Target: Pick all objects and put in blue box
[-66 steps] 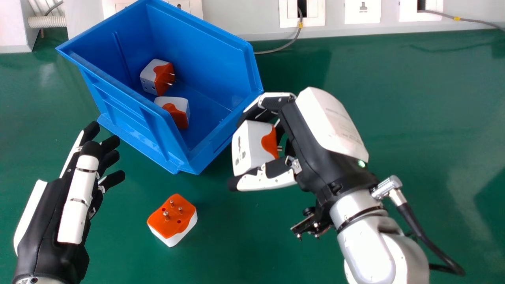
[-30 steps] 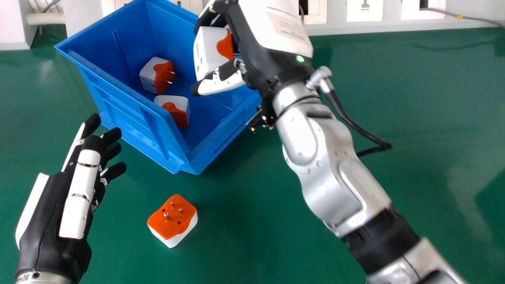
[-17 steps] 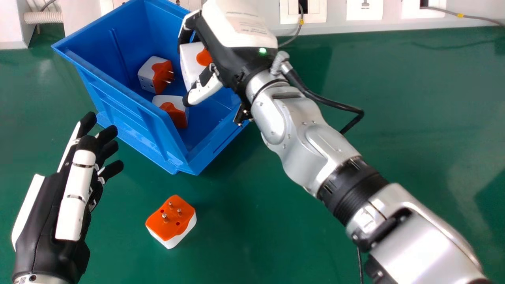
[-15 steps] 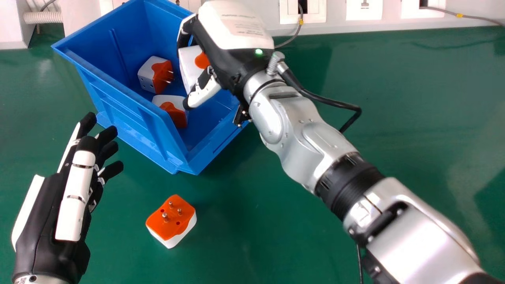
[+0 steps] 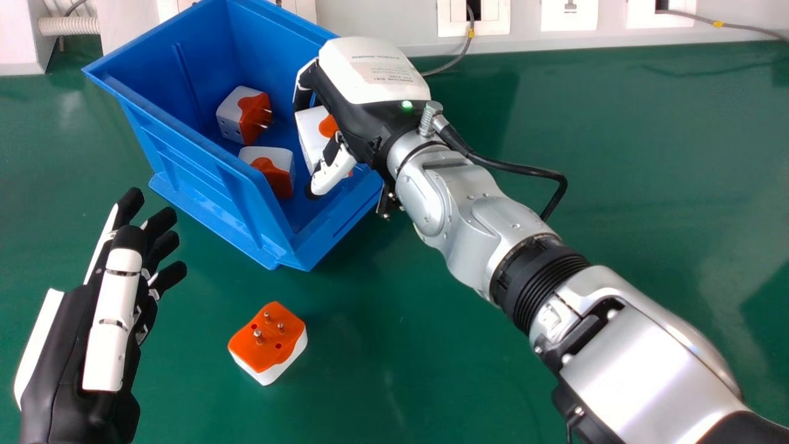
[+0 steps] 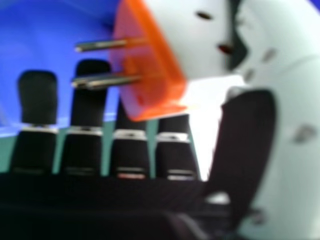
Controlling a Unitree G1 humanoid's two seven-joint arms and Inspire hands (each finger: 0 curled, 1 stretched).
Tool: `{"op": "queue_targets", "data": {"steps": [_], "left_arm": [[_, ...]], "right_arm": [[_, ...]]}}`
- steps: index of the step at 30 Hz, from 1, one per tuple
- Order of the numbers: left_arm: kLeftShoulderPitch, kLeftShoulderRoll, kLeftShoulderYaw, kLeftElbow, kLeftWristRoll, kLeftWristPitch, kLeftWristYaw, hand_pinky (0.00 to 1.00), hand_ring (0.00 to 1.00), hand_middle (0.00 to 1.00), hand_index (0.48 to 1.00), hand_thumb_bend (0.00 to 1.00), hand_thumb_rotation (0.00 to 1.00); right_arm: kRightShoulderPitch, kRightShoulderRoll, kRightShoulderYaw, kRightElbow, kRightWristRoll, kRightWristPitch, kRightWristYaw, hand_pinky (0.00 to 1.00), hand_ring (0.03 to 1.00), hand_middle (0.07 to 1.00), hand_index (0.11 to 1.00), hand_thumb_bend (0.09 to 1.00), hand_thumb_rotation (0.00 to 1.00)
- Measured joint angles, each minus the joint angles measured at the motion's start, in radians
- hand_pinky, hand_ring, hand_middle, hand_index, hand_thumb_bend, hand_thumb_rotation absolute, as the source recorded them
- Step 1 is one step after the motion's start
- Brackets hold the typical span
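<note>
Your green surface stretches under both hands, and a pale wall stands beyond them. Your silver right arm comes in from the right and leads up to the right hand. The blue box sits beneath and to the left of that hand, and ahead of your left hand, well apart from its fingertips.

Your right hand is at the box's right side, pinching a white-and-orange held plug between its thumb and fingers. The hand covers part of the plug, so you can't fairly say whether the plug touches the bottom of the box. Your left hand has its fingers extended and a little spread, and holds nothing.

Two more plugs lie inside the box to the left of the right hand: the farther plug, and the nearer plug closer to the thumb's tip. The loose plug is on the surface, to the right of your left hand, pins up.

A black cable loops out behind the right hand. Metal pins on the held plug point away from the thumb.
</note>
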Motion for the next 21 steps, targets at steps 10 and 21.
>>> {"op": "queue_targets", "data": {"steps": [10, 21], "left_arm": [[0.018, 0.000, 0.000, -0.007, 0.020, 0.000, 0.004, 0.90, 0.94, 0.93, 0.972, 0.35, 1.00], [0.039, -0.001, -0.011, -0.019, 0.030, 0.000, 0.015, 0.90, 0.93, 0.93, 0.966, 0.35, 1.00]], "right_arm": [[0.000, 0.006, 0.001, 0.000, 0.013, -0.017, -0.018, 0.33, 0.438, 0.545, 0.511, 0.492, 0.00], [0.000, 0.014, 0.003, 0.001, 0.014, -0.026, 0.007, 0.35, 0.446, 0.542, 0.517, 0.492, 0.00]]}}
